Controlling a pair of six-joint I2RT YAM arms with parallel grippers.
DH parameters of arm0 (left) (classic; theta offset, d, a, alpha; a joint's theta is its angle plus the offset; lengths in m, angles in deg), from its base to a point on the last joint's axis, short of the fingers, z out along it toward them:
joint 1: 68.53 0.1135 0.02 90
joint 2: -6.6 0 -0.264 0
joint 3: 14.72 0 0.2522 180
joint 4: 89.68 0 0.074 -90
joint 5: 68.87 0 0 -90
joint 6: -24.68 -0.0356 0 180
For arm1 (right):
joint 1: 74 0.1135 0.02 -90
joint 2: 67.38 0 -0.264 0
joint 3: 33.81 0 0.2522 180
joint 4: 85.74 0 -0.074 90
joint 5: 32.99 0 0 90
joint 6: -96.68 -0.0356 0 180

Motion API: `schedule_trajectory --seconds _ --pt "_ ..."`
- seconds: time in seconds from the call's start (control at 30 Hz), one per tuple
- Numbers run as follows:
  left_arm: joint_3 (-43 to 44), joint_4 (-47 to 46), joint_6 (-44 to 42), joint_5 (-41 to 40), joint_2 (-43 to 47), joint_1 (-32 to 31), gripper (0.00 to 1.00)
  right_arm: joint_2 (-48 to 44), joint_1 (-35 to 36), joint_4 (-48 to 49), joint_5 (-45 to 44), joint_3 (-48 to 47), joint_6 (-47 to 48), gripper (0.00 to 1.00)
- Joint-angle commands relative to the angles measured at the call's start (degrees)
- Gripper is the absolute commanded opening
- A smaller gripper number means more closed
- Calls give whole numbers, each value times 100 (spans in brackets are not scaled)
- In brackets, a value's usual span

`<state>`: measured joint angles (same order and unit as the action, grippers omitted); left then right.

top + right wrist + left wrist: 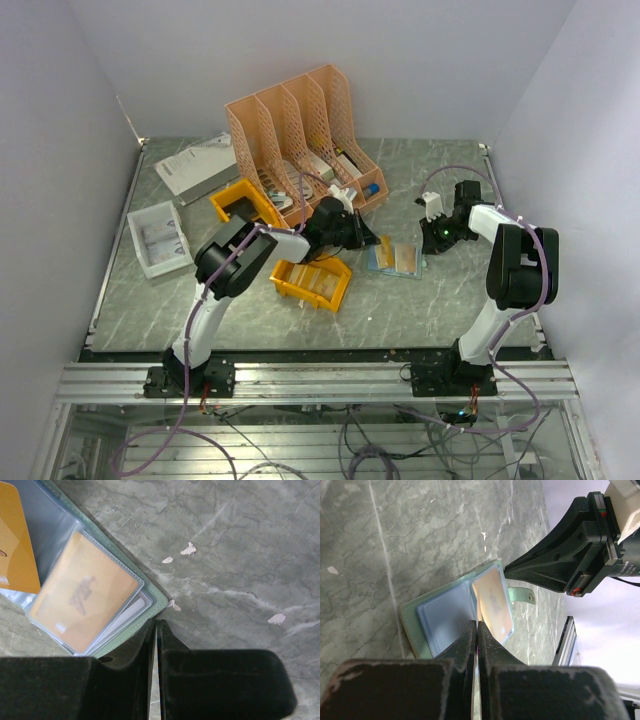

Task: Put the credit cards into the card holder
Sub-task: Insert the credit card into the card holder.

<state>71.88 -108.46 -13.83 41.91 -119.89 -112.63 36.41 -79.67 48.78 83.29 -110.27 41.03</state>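
Top external: the card holder (pixel 397 258) lies open on the table (pixel 450 300), between the left gripper (pixel 358 236) and the right gripper (pixel 437 236).
Right wrist: your right jaws are pressed together at the holder's green rim, likely pinning it. A sleeved card (pixel 82 600) lies inside, with a bare card (pixel 15 545) further left.
Left wrist: your left jaws seem to pinch the bare card edge-on, lined up for a sleeve.

Table (pixel 450 300): grey-green marbled top, a few white flecks (pixel 189 548) near the holder. Clock positions from table centre, top view:
- 12: peach slotted file rack (pixel 300 120), standing, items in its slots
- 10, inner: yellow bin (pixel 240 203), touching the rack's left foot
- 10, far corner: grey booklet (pixel 195 165), flat
- 9: white tray (pixel 158 238)
- 6: second yellow bin (pixel 312 282), skewed
- 3: card holder (pixel 397 258), lying open, blue inside up
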Motion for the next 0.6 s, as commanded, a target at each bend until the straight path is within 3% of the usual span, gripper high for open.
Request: schedule_trajectory --seconds 0.0,0.57 --pt "36 -221 32 72 43 -54 7 105 -13 -126 30 -108 33 6" --pt "-182 -752 420 167 223 -19 7 120 -13 -145 49 -111 46 6"
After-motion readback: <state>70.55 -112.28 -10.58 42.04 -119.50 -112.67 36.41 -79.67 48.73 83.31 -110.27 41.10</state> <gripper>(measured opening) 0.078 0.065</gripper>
